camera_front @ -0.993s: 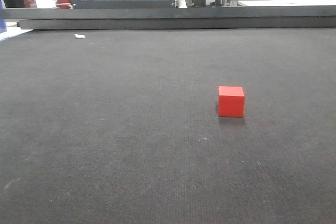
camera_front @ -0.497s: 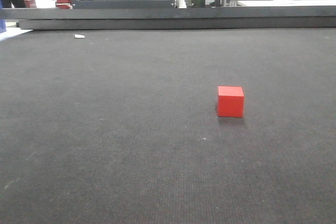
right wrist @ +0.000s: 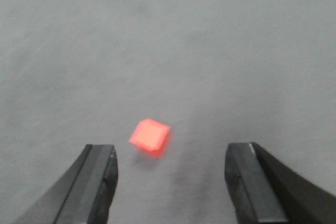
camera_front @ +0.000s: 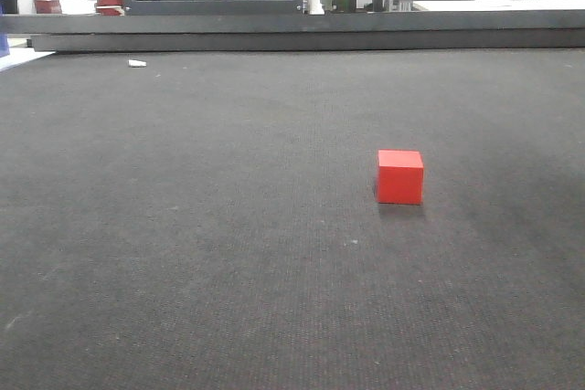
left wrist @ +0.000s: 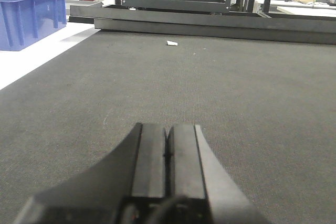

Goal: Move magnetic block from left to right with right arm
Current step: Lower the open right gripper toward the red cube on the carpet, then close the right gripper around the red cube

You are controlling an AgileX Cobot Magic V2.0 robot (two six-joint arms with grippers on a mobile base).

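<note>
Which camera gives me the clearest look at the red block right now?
The exterior front-facing view: the red block sits sharp and whole on the dark mat. The right wrist view shows it from above, blurred, beneath the open right gripper. The left wrist view misses it.

Tabletop (camera_front: 183,253): dark grey woven cloth, rough, matt. Magnetic block (right wrist: 150,136), seen between the right gripper (right wrist: 170,153) jaws: red, smooth, matt. Both sets of jaws: black, matt, smooth. Blue crate (left wrist: 29,14), far left beyond the left gripper (left wrist: 168,129) jaws: faintly glossy plastic.
</note>
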